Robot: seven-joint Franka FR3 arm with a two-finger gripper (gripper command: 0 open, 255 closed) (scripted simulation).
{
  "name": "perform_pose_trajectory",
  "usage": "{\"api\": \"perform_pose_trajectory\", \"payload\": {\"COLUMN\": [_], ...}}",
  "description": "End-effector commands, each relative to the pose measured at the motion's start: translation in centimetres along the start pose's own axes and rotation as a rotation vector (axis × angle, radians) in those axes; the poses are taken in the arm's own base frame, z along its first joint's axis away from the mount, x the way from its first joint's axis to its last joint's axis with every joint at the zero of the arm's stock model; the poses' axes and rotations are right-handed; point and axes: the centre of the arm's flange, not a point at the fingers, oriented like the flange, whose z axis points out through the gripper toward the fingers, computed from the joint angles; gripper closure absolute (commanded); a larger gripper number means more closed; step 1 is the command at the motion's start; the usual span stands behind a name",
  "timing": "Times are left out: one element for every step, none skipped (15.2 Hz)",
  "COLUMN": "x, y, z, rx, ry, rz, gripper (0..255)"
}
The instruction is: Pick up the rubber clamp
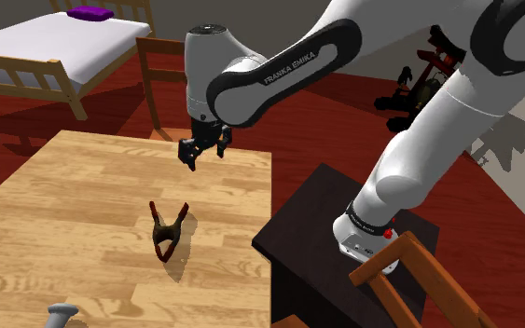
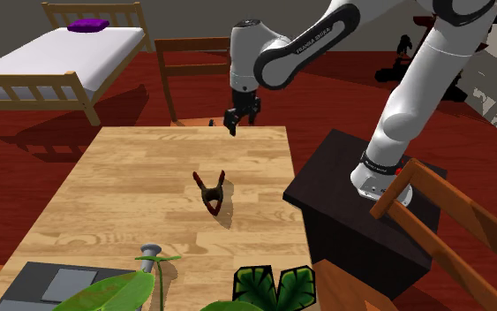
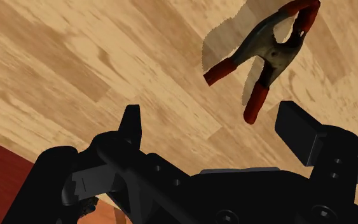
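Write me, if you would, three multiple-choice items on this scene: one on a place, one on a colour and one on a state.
1. Where does the clamp lie? A on the bed; B on the wooden table; C on the floor.
2. What colour are the clamp's tips? A red; B blue; C green.
3. How is the gripper? A shut on the clamp; B shut on nothing; C open, holding nothing.
Answers: 1 B, the shoulder view shows it on the planks with its shadow beside it. 2 A, the wrist view shows red ends on a dark body. 3 C, its fingers stand apart above the table, clear of the clamp.
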Motion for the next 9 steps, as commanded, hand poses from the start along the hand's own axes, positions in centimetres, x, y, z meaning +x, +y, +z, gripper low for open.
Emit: {"api": "perform_pose_trajectory", "payload": {"x": [0.7,1.0,1.3,1.6,1.9,2.2,2.5,2.7,3.0], "y": [-1.5,-2.3,-3.2,-4.0,-4.9,-5.7,-6.6,-7.4,-8.2], "z": [2.2,3.2,4.2,5.2,6.2,7.2,8.2,9.2,10.2], "rx": [-0.002,-0.004,-0.006,-0.008,-0.009,-0.011,-0.013,-0.014,-0.016], "ry": [-0.004,-0.006,-0.008,-0.010,-0.012,-0.014,-0.016,-0.018,-0.020], "rz": [0.004,0.005,0.006,0.008,0.009,0.010,0.012,0.013,0.014], "gripper": [0,0,0,0,0,0,0,0,0]}}
